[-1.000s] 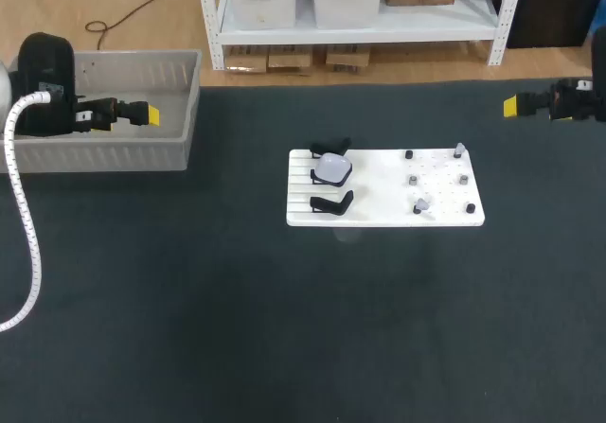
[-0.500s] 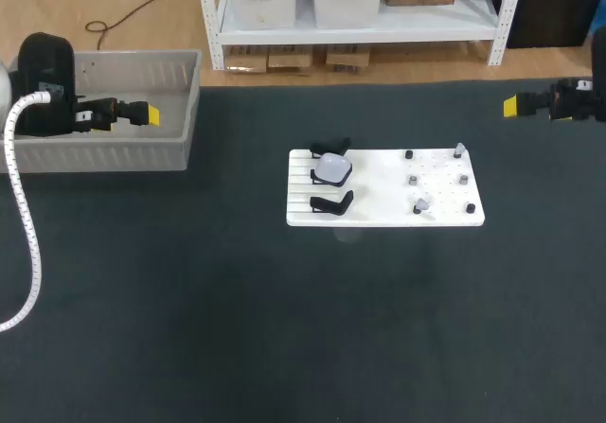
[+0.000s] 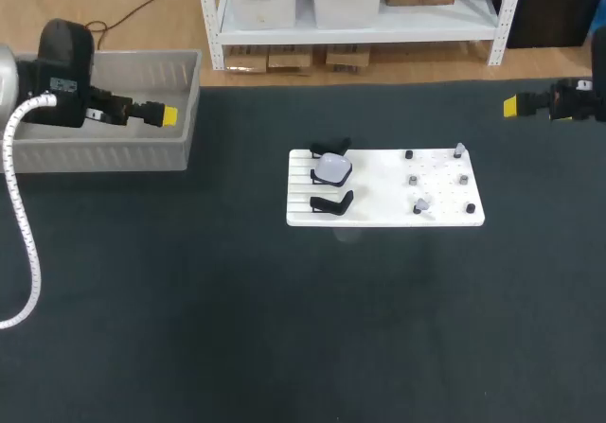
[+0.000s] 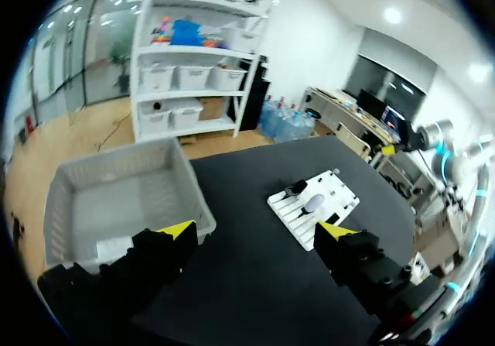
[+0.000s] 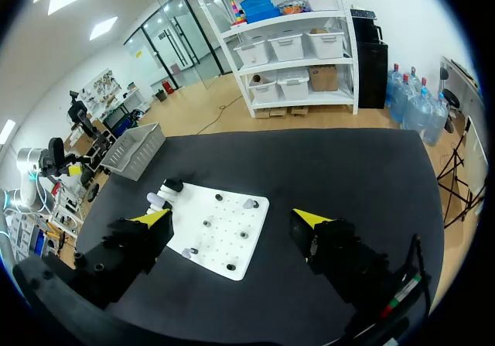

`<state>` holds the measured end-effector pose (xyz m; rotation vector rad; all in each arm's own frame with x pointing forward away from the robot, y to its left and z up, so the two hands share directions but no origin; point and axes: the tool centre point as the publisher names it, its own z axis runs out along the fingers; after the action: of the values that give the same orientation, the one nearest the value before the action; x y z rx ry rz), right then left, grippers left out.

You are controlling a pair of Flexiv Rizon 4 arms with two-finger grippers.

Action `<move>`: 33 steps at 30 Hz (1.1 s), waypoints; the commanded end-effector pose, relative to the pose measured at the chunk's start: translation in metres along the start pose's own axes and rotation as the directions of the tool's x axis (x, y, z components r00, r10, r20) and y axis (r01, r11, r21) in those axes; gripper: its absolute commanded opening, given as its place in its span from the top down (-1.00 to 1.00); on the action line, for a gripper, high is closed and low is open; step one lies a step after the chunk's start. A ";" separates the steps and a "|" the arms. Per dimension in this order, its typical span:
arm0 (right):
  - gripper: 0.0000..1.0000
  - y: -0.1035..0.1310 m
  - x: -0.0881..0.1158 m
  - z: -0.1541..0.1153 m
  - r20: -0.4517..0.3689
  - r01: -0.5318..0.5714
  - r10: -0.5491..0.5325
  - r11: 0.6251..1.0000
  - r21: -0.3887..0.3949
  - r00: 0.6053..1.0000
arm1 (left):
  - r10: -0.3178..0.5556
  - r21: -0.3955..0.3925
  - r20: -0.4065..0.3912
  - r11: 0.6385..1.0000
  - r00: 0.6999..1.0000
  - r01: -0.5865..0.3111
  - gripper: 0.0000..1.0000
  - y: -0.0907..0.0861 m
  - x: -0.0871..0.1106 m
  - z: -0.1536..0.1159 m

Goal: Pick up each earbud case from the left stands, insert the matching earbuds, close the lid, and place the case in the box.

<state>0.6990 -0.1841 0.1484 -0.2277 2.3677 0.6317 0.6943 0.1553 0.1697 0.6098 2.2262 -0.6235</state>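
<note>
Left gripper point(image 4: 255, 230) gapes wide and empty above the box point(image 3: 104, 149); right gripper point(image 5: 232, 218) likewise wide, holding nothing; one earbud case point(image 3: 332, 167) sits on its stand point(image 3: 318, 175), well ahead of both — unpicked, unfilled, unboxed.

Left end effector point(image 3: 169, 115) hovers over the box point(image 3: 104, 153).

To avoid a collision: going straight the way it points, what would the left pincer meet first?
Probably the side wall of the gray box, if the left pincer is low enough; otherwise the table. Height is unclear.
</note>
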 end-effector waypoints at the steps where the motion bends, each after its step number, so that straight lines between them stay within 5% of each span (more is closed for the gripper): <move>1: -1.00 0.001 0.000 -0.001 -0.001 0.000 0.000 1.000 0.003 1.000 | 0.132 0.198 0.083 0.969 0.988 -0.146 -1.00 0.001 -0.003 -0.004; 11: -1.00 0.001 0.000 -0.001 -0.001 0.000 0.000 1.000 0.003 1.000 | 0.376 0.378 0.111 0.840 0.920 -0.389 -1.00 -0.014 -0.019 0.005; 24: -1.00 0.001 0.000 -0.001 -0.001 0.000 0.000 1.000 0.003 1.000 | 0.548 0.539 0.146 0.654 0.823 -0.531 -1.00 -0.037 -0.018 0.031; 33: -1.00 0.001 0.000 -0.001 -0.001 0.000 0.000 1.000 0.003 1.000 | 0.558 0.585 0.159 0.611 0.814 -0.533 -1.00 -0.047 -0.003 0.066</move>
<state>0.6990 -0.1841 0.1485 -0.2276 2.3677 0.6317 0.6924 0.0890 0.1542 1.5104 1.7078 -0.8868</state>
